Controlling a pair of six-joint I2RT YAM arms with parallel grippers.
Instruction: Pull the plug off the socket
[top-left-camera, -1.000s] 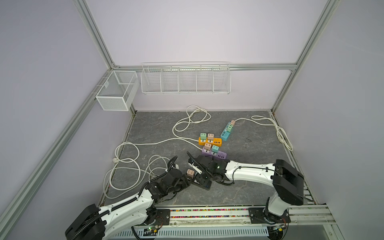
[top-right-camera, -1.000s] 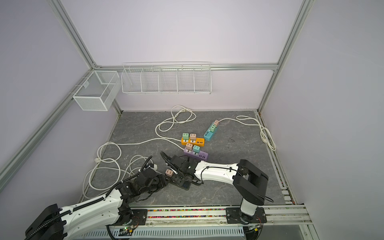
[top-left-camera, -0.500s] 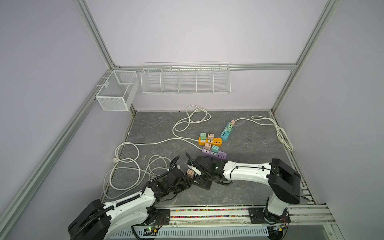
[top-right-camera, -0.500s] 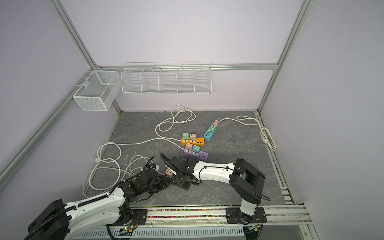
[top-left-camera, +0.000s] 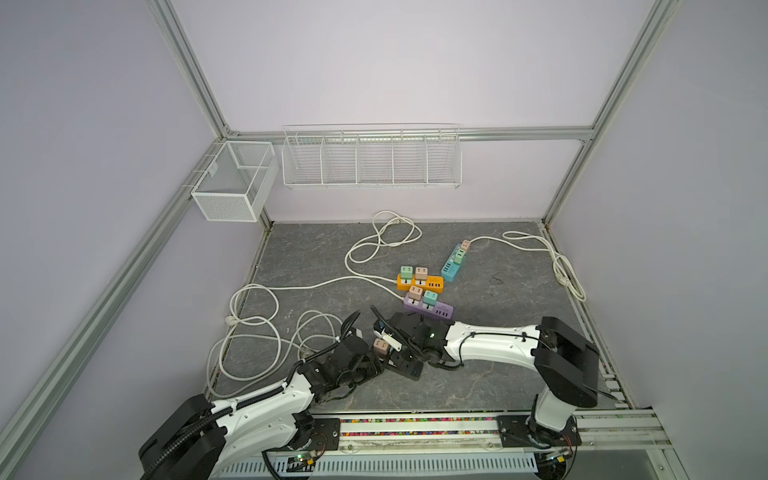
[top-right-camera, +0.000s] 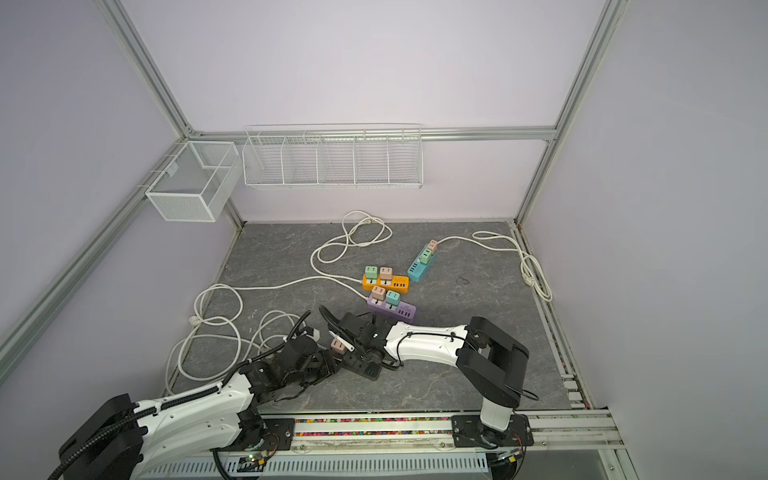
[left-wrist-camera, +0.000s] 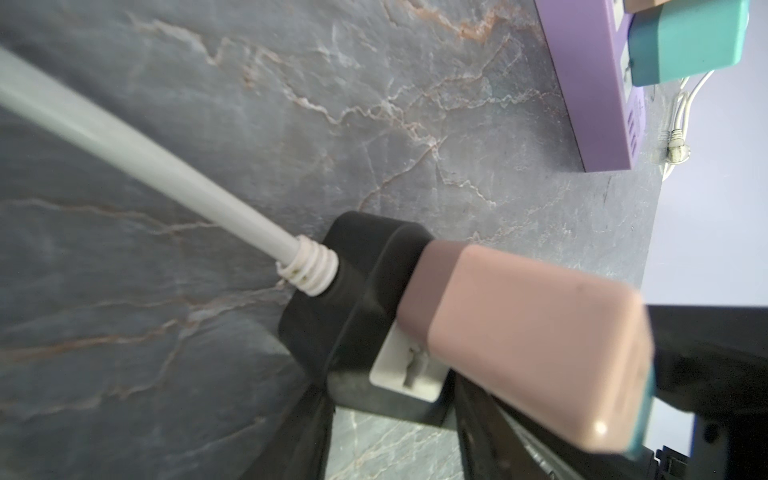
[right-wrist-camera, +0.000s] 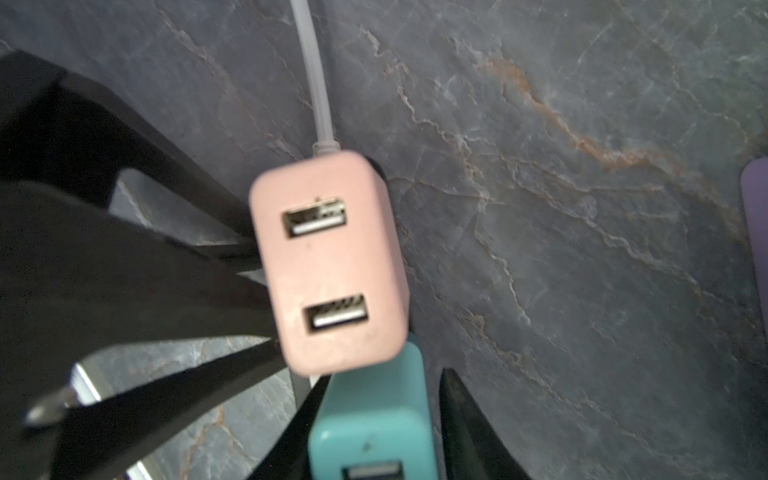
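At the 6 o'clock edge of the table (top-left-camera: 498, 374) the black power strip (left-wrist-camera: 353, 291) lies between both arms. The teal plug (right-wrist-camera: 370, 424), apparently the one to pull, sits in it right beside the pink plug (right-wrist-camera: 328, 262).

The left gripper (top-left-camera: 384, 365) reaches from 8 o'clock. It is partly closed, with its fingers against the strip's sides beneath the pink plug, which looks like a hold-down grip. The right gripper (right-wrist-camera: 386, 376) reaches from 3 o'clock and its fingers straddle the teal plug. One touches a side and the other shows a sliver of gap, so I cannot tell whether it has clamped.

To do this well, the right fingers should seat flat on the teal plug's two free sides, low on the body, before any pull. The pull ought to run straight along the prongs, away from the socket face, with no rocking toward the pink neighbour. The left arm should brace the strip firmly, since a light strip would likely rise with the plug. The white cable (left-wrist-camera: 145, 153) leaves the strip's end and looks slack, so it should not tug.

Farther out, at 1 o'clock, the purple strip (top-left-camera: 428, 309) sits just behind the right wrist, and the withdrawal should not sweep into it. Beyond it lie the orange strip (top-left-camera: 419, 283) and the blue strip (top-left-camera: 454, 266), both well apart from the work.
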